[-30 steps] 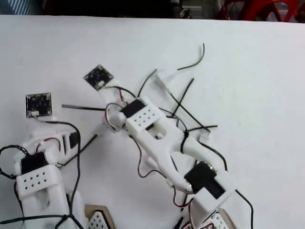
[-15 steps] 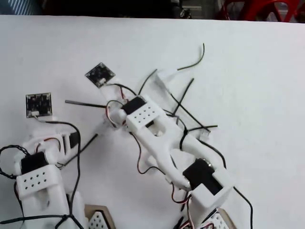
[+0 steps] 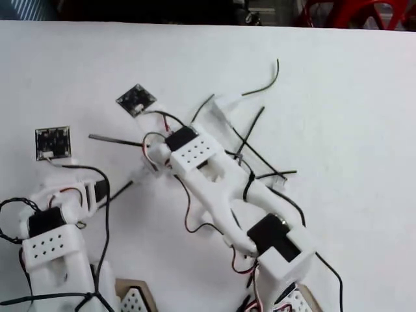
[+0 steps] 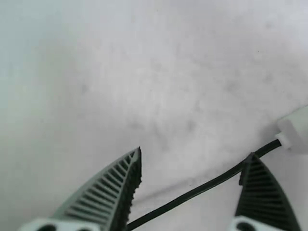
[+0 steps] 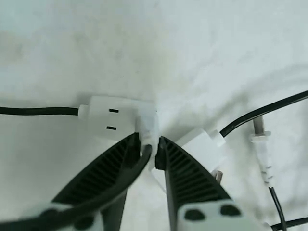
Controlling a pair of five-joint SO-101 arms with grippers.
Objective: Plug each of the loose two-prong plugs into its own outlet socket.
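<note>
Resting nearest: the left arm point(image 3: 51, 242) is held low by the bases at the near edge of the worktop point(image 3: 351, 97); its jaws are spread wide and nothing is pinched.
Cable under the left jaws: a black cable point(image 4: 192, 192) is seen lying on the worktop between the 2 spread tips, ending in a small white connector point(image 4: 291, 134).
Right arm point(image 3: 221, 188): it is stretched diagonally toward the middle of the worktop, above a tangle of black leads point(image 3: 260, 153).
Right jaws: they are pressed almost together, and a small white plug point(image 5: 147, 122) is pinched at their tips.
Outlet socket point(image 5: 111, 120): a white block with 2 slots showing is laid flat, touching the pinched plug; its own lead runs off to the left.
Other socket and plug: a second white socket point(image 5: 204, 142) is found just beside the jaws, and a slim loose plug point(image 5: 262, 144) lies near it, unplugged.
Farthest: 1 dark circuit board point(image 3: 52, 142) is seen beyond the left arm, another board point(image 3: 136, 100) beyond the right jaws.
Step judged: the plug is being lined up with the socket; no seated plug can be made out.
Risk 1: the socket is not held down, so it could be shoved along the worktop instead of being entered.
Risk 2: with so thin a pinch, the plug could be twisted and the prongs missed.
Risk 3: leads under the right arm could be dragged.
</note>
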